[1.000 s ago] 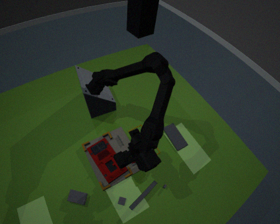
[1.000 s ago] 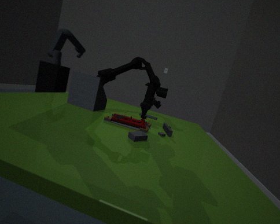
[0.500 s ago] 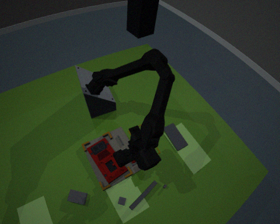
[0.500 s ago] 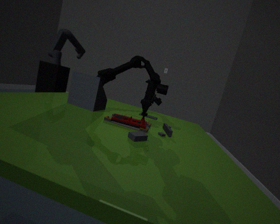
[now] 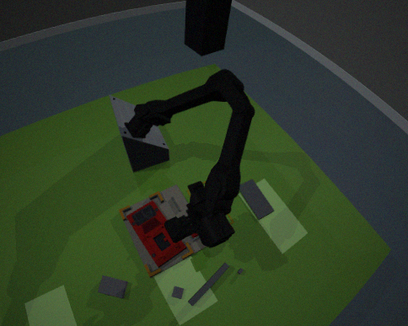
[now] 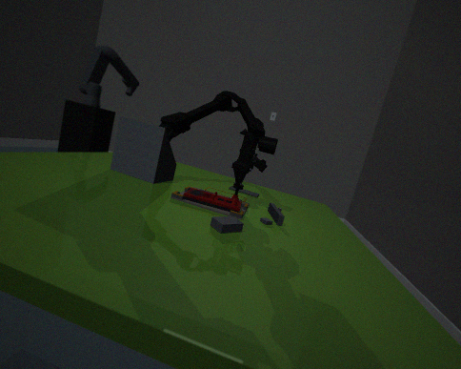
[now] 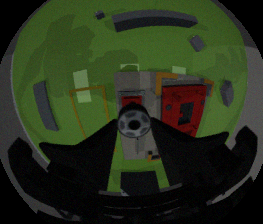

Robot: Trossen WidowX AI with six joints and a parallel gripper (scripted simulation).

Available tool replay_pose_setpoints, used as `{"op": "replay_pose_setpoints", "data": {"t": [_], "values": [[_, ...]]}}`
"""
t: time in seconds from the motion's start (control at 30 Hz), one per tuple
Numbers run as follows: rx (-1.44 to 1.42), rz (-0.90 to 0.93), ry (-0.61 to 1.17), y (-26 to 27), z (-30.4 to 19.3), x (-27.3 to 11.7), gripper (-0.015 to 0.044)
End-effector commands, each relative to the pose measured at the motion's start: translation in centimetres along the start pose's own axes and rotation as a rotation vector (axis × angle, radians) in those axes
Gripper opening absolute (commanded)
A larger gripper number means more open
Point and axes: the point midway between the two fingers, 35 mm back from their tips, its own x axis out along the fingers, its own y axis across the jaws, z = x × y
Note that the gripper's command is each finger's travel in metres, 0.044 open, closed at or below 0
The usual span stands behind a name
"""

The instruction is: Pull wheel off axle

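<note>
Arm bent over the lower middle of the top view, wrist pointing straight down at the grey-and-red fixture board [image 5: 157, 230] on the green bench [image 5: 62, 188].

Pincer [image 7: 134, 136] — clamped on the wheel [image 7: 134, 122]. In the wrist view the wheel is a small grey disc with dark holes, sitting at frame centre between the two dark fingers, which flank it left and right. The jaws stand partly apart because the wheel's width stops them from shutting further. The vertical approach fits an upright axle: a straight lift should slide the wheel off without binding.

Axle itself: not distinguishable — hidden under the wheel and wrist in every view. I cannot tell whether the wheel is seated on it or already clear.

In the exterior view the fingertips sit just above the right end of the red part [image 6: 209, 196], close to the board.

The thin yellow-orange outline on the bench beside the board is the marked area; the pale green patches are only light.

Judgement: grasp secured; lift and transfer remain.
</note>
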Motion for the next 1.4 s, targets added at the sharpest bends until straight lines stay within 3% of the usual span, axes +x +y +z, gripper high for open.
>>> {"op": "replay_pose_setpoints", "data": {"t": [0.0, 0.4, 0.7, 0.83, 1.37], "values": [[-0.008, 0.0, -0.005, 0.1, 0.1, -0.4, 0.0], [-0.007, 0.0, -0.006, 0.1, 0.1, -0.8, 0.0], [-0.007, -0.001, -0.005, -0.2, -0.3, -4.1, 0.0], [0.006, 0.002, 0.001, -0.3, -0.4, -3.3, 0.0], [0.0, -0.001, -0.001, 5.8, -3.1, -3.8, 0.0]]}}
